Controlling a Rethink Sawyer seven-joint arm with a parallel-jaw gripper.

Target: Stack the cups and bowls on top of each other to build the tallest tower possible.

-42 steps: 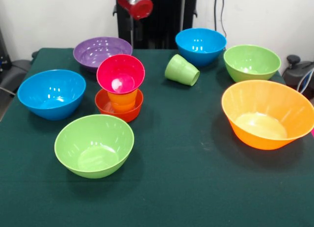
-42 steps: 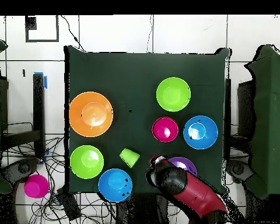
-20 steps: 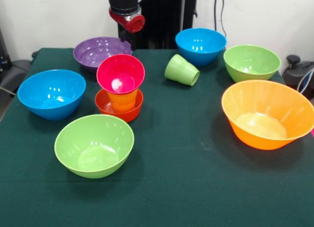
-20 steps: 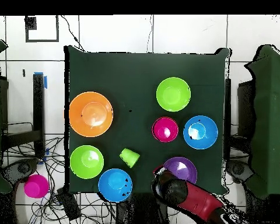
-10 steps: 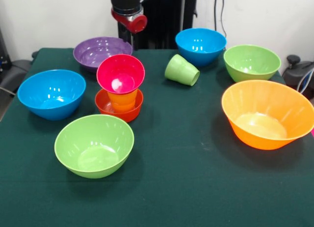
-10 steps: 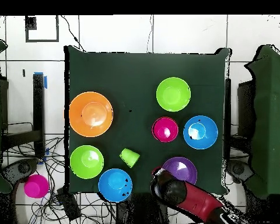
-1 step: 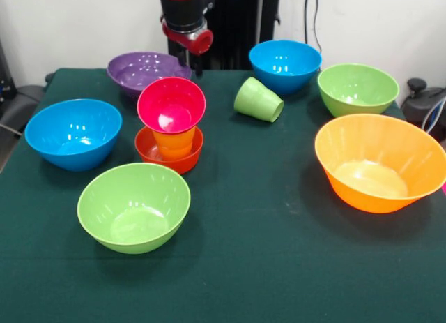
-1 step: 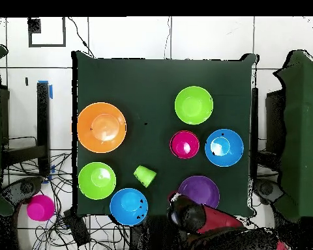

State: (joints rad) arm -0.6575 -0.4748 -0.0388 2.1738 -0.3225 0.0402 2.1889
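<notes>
On the table (image 7: pixel 279 267), going left to right in the front view: a blue bowl (image 7: pixel 73 133) is sitting near the left edge. The purple bowl (image 7: pixel 143 70) is lying at the far edge, just beside the arm. The tower (image 7: pixel 171 124) is standing in front of the purple bowl, with a green bowl (image 7: pixel 134 206) in front. The green cup (image 7: pixel 258 100) is lying tipped over mid-table. The large orange bowl (image 7: pixel 380 162) is sitting at the right edge. The gripper (image 7: pixel 188 31) is hanging over the far edge; whether it is parted or closed cannot be told.

Small bowl (image 7: pixel 169 151) beneath cup (image 7: pixel 173 142) beneath bowl (image 7: pixel 171 104), perhaps touching shallow bowl (image 7: pixel 143 71) behind.
</notes>
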